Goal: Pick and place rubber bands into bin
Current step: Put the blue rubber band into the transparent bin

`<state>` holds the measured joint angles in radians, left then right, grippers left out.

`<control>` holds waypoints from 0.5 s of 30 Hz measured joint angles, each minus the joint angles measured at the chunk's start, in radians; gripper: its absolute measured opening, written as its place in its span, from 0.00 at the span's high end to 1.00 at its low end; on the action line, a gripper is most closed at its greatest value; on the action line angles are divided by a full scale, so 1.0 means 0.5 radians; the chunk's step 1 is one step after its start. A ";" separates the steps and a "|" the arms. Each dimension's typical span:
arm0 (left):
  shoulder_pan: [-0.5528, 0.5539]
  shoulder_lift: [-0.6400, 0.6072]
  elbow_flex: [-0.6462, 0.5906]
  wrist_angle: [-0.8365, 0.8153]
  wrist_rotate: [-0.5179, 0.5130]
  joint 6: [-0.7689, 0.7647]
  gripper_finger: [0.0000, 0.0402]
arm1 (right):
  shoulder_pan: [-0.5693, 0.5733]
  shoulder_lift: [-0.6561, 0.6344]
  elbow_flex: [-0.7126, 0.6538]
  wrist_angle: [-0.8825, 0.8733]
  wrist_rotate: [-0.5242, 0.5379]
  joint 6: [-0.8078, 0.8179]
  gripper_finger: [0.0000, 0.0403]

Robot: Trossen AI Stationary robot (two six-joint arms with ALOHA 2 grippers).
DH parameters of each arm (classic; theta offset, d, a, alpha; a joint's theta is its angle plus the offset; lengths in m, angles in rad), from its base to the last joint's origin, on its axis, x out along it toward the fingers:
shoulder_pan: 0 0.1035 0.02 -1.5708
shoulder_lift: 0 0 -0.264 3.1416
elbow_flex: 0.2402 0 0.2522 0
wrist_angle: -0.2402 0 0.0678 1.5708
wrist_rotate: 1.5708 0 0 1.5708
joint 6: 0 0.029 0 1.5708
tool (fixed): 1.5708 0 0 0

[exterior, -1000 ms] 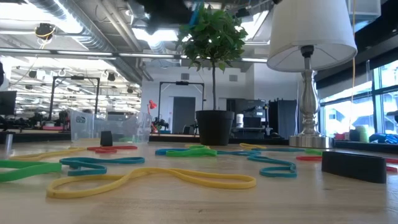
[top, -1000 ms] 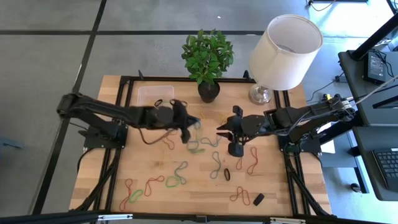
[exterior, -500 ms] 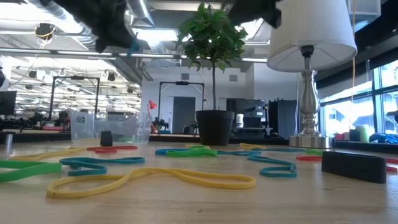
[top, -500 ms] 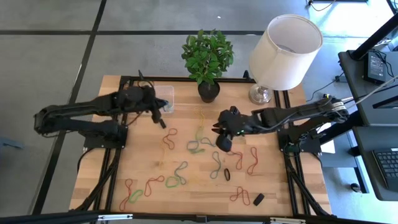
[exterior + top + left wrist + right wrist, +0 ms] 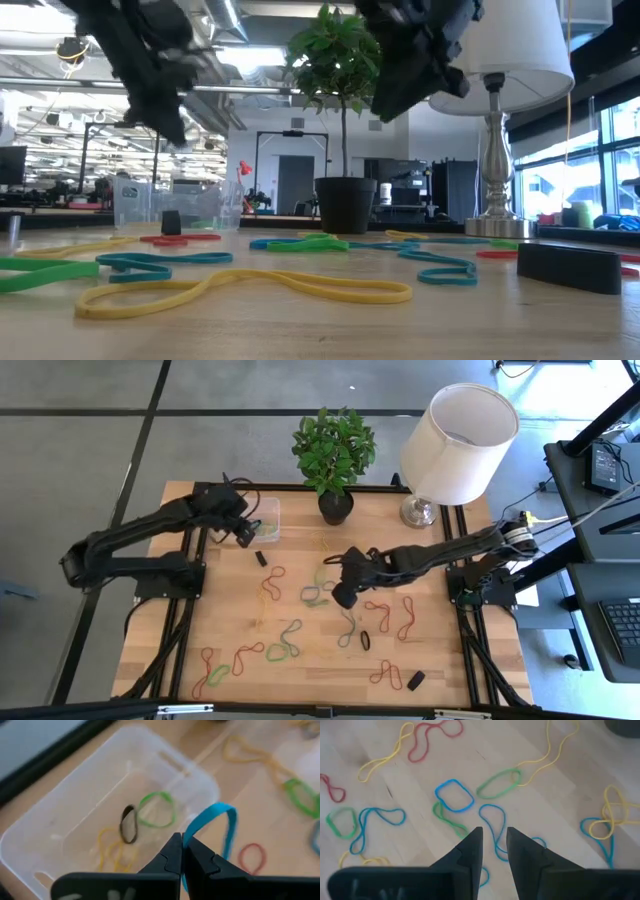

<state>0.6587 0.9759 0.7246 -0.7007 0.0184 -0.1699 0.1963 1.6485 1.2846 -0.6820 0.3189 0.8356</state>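
My left gripper (image 5: 182, 843) is shut on a blue rubber band (image 5: 216, 815) just above the clear bin (image 5: 60, 827), at the table's far left (image 5: 243, 536). In the bin lie a green band (image 5: 158, 810), a black one (image 5: 128, 823) and a yellow one (image 5: 109, 851). My right gripper (image 5: 494, 836) stands open over the loose bands at mid-table (image 5: 340, 596), above a blue loop (image 5: 493, 822) and a green one (image 5: 447, 821), with nothing between its fingers. Many more bands lie flat on the wood. My left gripper pinches one stretch of the blue band (image 5: 193, 831) between its two shut fingertips, coming slanting down from above. The loop sticks out past the fingers, lifted clear, over the bin's wall nearest mid-table.
A black plant pot (image 5: 336, 506) and a lamp (image 5: 420, 510) stand at the far edge, right of the bin (image 5: 266, 512). Small black blocks lie near the bin (image 5: 261, 558) and at the near right (image 5: 416, 680). Bands in several colours are scattered over the table's middle and near half.
My left gripper has carried the blue band from mid-table toward the far left, over the bin, sinking a little and tipping downward. My right gripper has moved toward the table's left and down toward the loose bands, rolling its wrist; it stays open.
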 joint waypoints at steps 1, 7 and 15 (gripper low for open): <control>0.044 0.061 0.000 0.001 0.003 0.018 0.99 | 0.000 0.014 0.000 0.010 0.001 0.018 0.78; 0.320 0.432 0.000 0.008 0.004 0.036 0.99 | 0.000 0.062 0.000 0.040 0.001 0.155 0.78; 0.580 0.747 0.000 0.054 0.021 0.063 0.97 | 0.000 0.069 0.000 0.055 0.001 0.207 0.78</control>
<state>0.9487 1.3495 0.7246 -0.6736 0.0289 -0.1385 0.1963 1.6829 1.2846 -0.6543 0.3195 0.9390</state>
